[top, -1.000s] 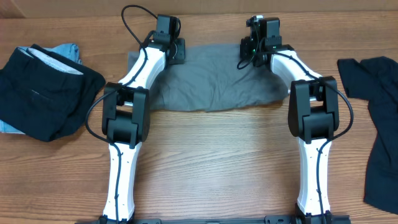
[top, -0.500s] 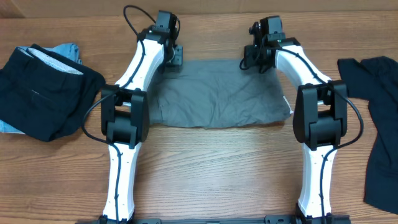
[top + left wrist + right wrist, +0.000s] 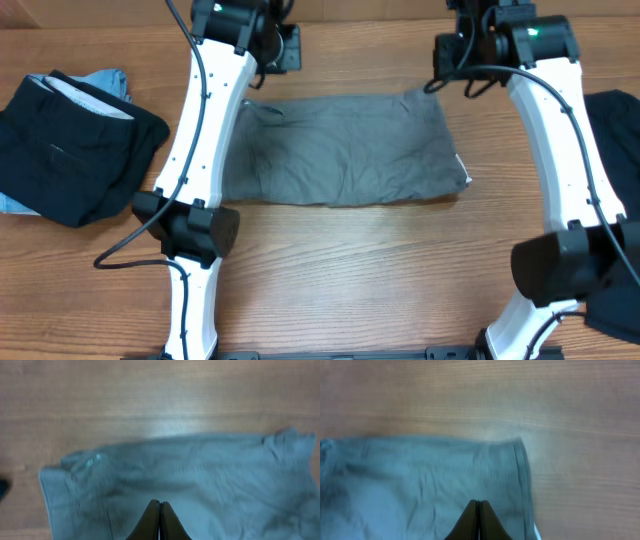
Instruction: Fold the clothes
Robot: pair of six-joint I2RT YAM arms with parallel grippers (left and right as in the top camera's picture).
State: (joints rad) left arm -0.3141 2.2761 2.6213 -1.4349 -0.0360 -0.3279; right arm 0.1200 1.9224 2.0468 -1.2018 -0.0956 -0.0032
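Observation:
A medium-grey wrinkled garment (image 3: 340,150) lies flat as a wide rectangle in the middle of the table, with a small white label (image 3: 463,170) poking out at its right edge. My left gripper (image 3: 283,47) hangs high above its far left corner, shut and empty. My right gripper (image 3: 452,62) hangs high above the far right corner, also shut and empty. In the left wrist view the closed tips (image 3: 159,503) hover over the grey cloth (image 3: 200,475). The right wrist view shows the same, with its tips (image 3: 478,503) together above the cloth (image 3: 420,480).
A pile of black clothes (image 3: 70,150) with a light-blue one (image 3: 105,80) under it sits at the left edge. Another black garment (image 3: 615,130) lies at the right edge. Bare wooden table (image 3: 350,260) shows in front of the grey garment.
Both arms have risen from the grey garment's far edge. The garment now lies flat and free of both grippers.

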